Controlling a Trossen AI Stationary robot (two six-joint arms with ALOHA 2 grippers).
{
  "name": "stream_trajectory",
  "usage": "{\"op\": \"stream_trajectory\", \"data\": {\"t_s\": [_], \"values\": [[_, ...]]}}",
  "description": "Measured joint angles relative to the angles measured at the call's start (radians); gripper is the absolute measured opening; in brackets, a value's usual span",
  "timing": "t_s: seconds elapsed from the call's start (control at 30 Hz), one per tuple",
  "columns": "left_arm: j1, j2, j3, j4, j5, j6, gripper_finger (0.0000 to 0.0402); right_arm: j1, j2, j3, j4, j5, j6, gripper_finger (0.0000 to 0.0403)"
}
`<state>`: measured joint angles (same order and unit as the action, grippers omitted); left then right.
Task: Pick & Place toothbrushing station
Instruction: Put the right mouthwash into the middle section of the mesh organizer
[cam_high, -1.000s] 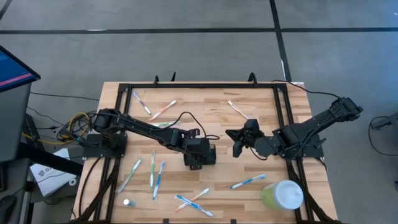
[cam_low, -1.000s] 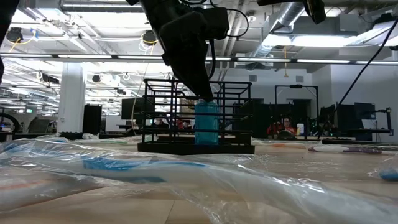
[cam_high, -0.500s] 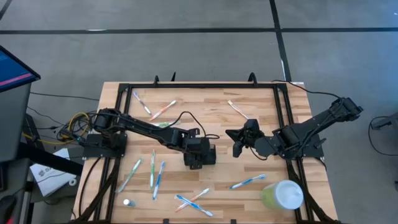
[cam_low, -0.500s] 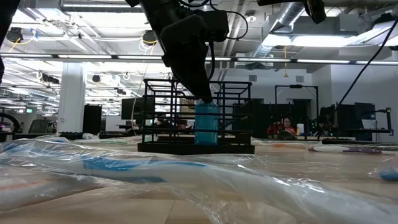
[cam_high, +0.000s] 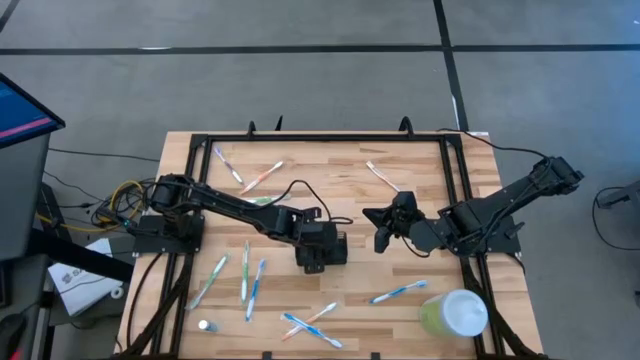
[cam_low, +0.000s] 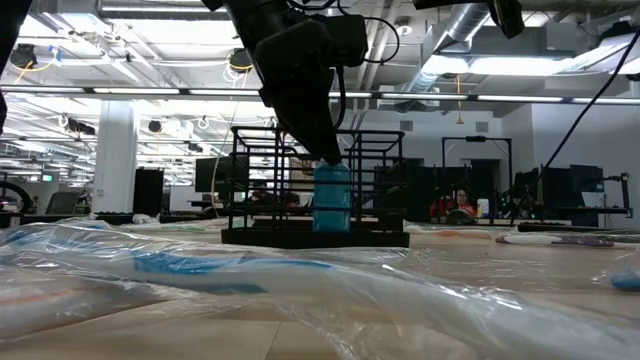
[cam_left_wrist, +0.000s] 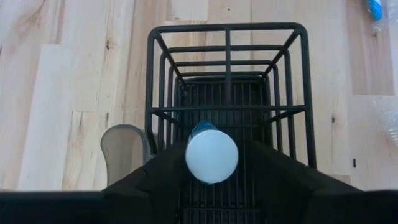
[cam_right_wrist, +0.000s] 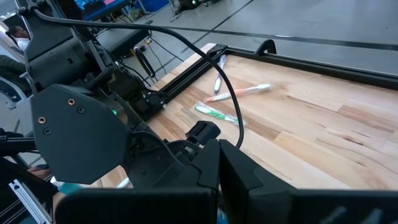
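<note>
Left gripper (cam_left_wrist: 211, 163) over the wire toothbrushing station (cam_left_wrist: 227, 112) at table centre, fingers now spread wider around the upright blue tube (cam_left_wrist: 211, 154): release appears under way. Right gripper (cam_high: 383, 232) waits alongside, pressed together.

Room and surroundings as I see them from my station.
Grey floor (cam_high: 300, 90) crossed by dark lines surrounds the wooden table (cam_high: 330, 190). Low view: open ceiling with ducts (cam_low: 470, 30) and strip lights (cam_low: 530, 98), a white column (cam_low: 115, 150), and workstations well behind where a seated person (cam_low: 460, 205) shows. A dark desk with a monitor stands beside the table's left edge.
</note>
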<state>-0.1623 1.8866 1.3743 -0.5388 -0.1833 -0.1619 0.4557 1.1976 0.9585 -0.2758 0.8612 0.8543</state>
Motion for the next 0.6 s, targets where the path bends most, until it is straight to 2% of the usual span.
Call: {"op": "stream_trajectory", "data": {"t_s": [0.23, 0.6], "values": [[-0.001, 0.0, 0.0, -0.004, 0.0, 0.0, 0.0193, 0.0, 0.0, 0.0, 0.0, 0.0, 0.0, 0.0], [-0.002, 0.0, 0.0, -0.01, 0.027, 0.0, 0.0175, 0.0, 0.0, 0.0, 0.0, 0.0, 0.0, 0.0]]}}
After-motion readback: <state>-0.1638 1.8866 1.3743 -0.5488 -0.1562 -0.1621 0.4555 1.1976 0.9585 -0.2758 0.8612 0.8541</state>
